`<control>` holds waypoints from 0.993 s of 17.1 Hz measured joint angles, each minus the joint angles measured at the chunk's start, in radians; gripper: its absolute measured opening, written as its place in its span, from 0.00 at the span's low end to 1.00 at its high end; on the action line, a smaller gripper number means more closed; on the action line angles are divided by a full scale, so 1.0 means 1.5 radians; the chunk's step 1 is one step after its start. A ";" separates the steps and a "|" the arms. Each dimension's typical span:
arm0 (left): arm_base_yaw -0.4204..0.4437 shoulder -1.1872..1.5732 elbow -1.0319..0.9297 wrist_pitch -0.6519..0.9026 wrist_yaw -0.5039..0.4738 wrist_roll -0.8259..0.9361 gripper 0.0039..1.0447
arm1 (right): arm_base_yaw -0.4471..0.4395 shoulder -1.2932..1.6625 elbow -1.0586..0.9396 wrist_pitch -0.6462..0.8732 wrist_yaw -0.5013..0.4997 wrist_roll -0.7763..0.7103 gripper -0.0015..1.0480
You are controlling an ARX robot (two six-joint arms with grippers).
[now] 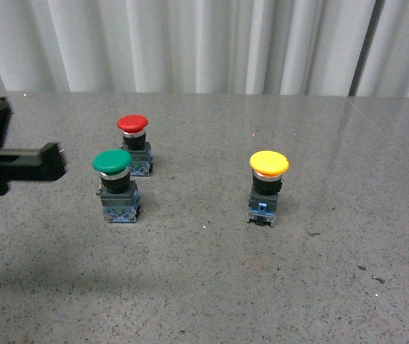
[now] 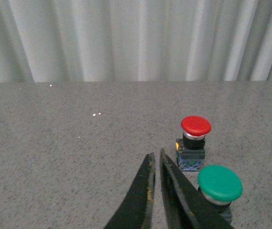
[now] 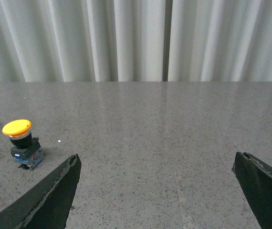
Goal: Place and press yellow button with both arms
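Note:
The yellow button (image 1: 268,164) stands upright on the grey table, right of centre, with a black collar and a dark base with blue parts. It also shows in the right wrist view (image 3: 17,128), apart from the jaws. My left gripper (image 1: 59,160) is shut and empty at the left edge, level with the green button's cap; in the left wrist view (image 2: 155,159) its fingers lie together beside the green button. My right gripper (image 3: 157,160) is open wide and empty over bare table; it is out of the front view.
A green-capped button (image 1: 112,162) stands left of centre, and a red-capped button (image 1: 133,124) stands just behind it. Both show in the left wrist view: the green one (image 2: 220,182) and the red one (image 2: 195,126). White curtains hang behind the table's far edge.

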 joint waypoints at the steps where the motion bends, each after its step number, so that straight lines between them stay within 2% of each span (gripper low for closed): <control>1: 0.028 -0.021 -0.037 0.047 0.025 0.000 0.01 | 0.000 0.000 0.000 0.000 0.001 0.000 0.94; 7: 0.128 -0.206 -0.135 -0.059 0.123 0.000 0.01 | 0.000 0.000 0.000 0.000 0.000 0.000 0.94; 16: 0.201 -0.438 -0.182 -0.247 0.197 0.000 0.01 | 0.000 0.000 0.000 0.000 0.000 0.000 0.94; 17: 0.239 -0.475 -0.183 -0.284 0.246 0.000 0.01 | 0.000 0.000 0.000 0.000 0.000 0.000 0.94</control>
